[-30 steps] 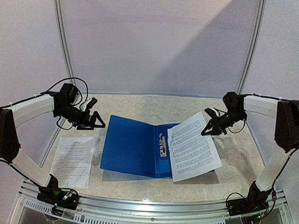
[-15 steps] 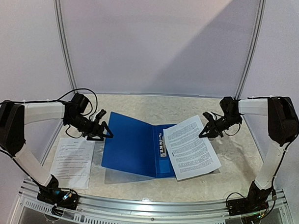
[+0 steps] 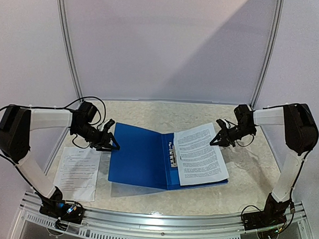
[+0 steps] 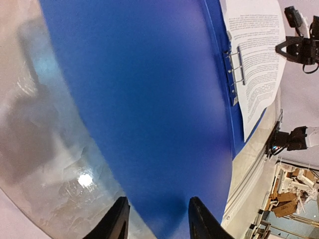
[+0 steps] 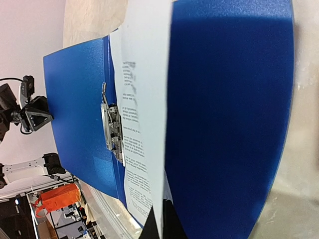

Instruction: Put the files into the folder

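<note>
Folder (image 3: 140, 155) open, spine running near-to-far, printed sheet (image 3: 200, 152) slanting above right cover

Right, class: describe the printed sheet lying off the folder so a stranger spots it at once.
On the marbled table, an open blue folder lies in the middle. Left of it, by the table's edge, a printed sheet lies flat. Unlike the other sheet, it rests on bare table, with no tool touching it.
</note>
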`<state>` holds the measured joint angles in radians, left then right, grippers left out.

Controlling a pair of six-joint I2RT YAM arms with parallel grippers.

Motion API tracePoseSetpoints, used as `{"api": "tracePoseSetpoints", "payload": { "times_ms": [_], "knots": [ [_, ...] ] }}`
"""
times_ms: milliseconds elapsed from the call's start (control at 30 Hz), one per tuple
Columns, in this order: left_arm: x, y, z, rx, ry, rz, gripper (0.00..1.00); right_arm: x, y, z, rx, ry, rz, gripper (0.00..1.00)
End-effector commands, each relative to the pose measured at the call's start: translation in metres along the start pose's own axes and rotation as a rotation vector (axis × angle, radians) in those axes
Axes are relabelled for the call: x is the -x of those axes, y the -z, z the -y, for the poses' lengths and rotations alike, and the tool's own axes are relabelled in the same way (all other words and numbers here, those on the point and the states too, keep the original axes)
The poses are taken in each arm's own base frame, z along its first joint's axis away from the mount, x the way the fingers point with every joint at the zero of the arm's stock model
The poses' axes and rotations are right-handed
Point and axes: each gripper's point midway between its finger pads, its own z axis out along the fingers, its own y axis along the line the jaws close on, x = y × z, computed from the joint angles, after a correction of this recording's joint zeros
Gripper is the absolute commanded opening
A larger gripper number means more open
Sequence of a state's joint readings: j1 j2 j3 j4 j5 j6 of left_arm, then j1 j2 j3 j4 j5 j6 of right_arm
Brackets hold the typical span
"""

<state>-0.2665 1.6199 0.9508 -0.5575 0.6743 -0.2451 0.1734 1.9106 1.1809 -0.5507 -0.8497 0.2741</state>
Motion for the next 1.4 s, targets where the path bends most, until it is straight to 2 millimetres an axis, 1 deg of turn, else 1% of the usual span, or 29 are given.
{"api": "tracePoseSetpoints", "payload": {
  "times_ms": [0, 133, 200, 267, 300, 400, 467, 500, 633, 833, 900, 967, 1067, 1167, 1267, 1367],
  "knots": [
    [0.001, 0.000, 0.003, -0.009, -0.018, 0.009, 0.41, 0.012, -0.001, -0.005, 0.055, 0.026, 0.049, 0.00],
    [0.001, -0.002, 0.003, -0.011, -0.016, 0.002, 0.34, 0.012, -0.005, -0.001, 0.066, 0.015, 0.063, 0.00],
    [0.001, -0.002, 0.001, -0.004, -0.018, 0.002, 0.32, 0.012, -0.005, 0.003, 0.043, 0.013, 0.070, 0.00],
    [0.001, -0.002, 0.001, 0.000, -0.021, 0.002, 0.29, 0.012, -0.004, 0.002, 0.040, 0.026, 0.077, 0.00],
    [0.002, -0.002, 0.001, 0.001, -0.023, 0.001, 0.27, 0.013, -0.003, 0.002, 0.041, 0.031, 0.081, 0.00],
    [0.003, -0.001, 0.001, 0.007, -0.025, -0.001, 0.16, 0.015, -0.001, 0.002, 0.027, 0.052, 0.093, 0.00],
    [0.004, -0.001, 0.001, 0.009, -0.027, -0.001, 0.10, 0.017, 0.000, 0.001, 0.022, 0.088, 0.108, 0.00],
    [0.004, 0.000, 0.001, 0.011, -0.028, 0.001, 0.09, 0.017, 0.001, 0.001, 0.018, 0.101, 0.118, 0.00],
    [0.005, 0.002, 0.002, 0.014, -0.038, 0.010, 0.06, 0.017, 0.002, -0.001, 0.030, 0.131, 0.130, 0.00],
    [0.005, 0.004, 0.002, 0.020, -0.043, 0.014, 0.05, 0.012, 0.008, 0.009, 0.014, 0.148, 0.161, 0.00],
    [0.006, 0.004, 0.002, 0.019, -0.043, 0.015, 0.04, 0.010, 0.006, 0.009, 0.029, 0.158, 0.167, 0.00],
    [0.006, 0.004, 0.002, 0.022, -0.046, 0.015, 0.04, 0.010, 0.005, 0.004, 0.072, 0.175, 0.169, 0.00],
    [0.007, 0.005, 0.003, 0.022, -0.050, 0.017, 0.04, 0.007, -0.001, 0.004, 0.108, 0.169, 0.149, 0.00],
    [0.008, 0.006, 0.003, 0.026, -0.056, 0.020, 0.04, -0.001, -0.005, 0.011, 0.093, 0.202, 0.122, 0.00],
    [0.008, 0.007, 0.003, 0.031, -0.062, 0.024, 0.04, -0.005, -0.004, 0.023, 0.045, 0.219, 0.109, 0.00],
    [0.010, 0.010, 0.005, 0.035, -0.077, 0.031, 0.03, -0.007, -0.003, 0.025, 0.080, 0.224, 0.099, 0.00]
  ]
}}
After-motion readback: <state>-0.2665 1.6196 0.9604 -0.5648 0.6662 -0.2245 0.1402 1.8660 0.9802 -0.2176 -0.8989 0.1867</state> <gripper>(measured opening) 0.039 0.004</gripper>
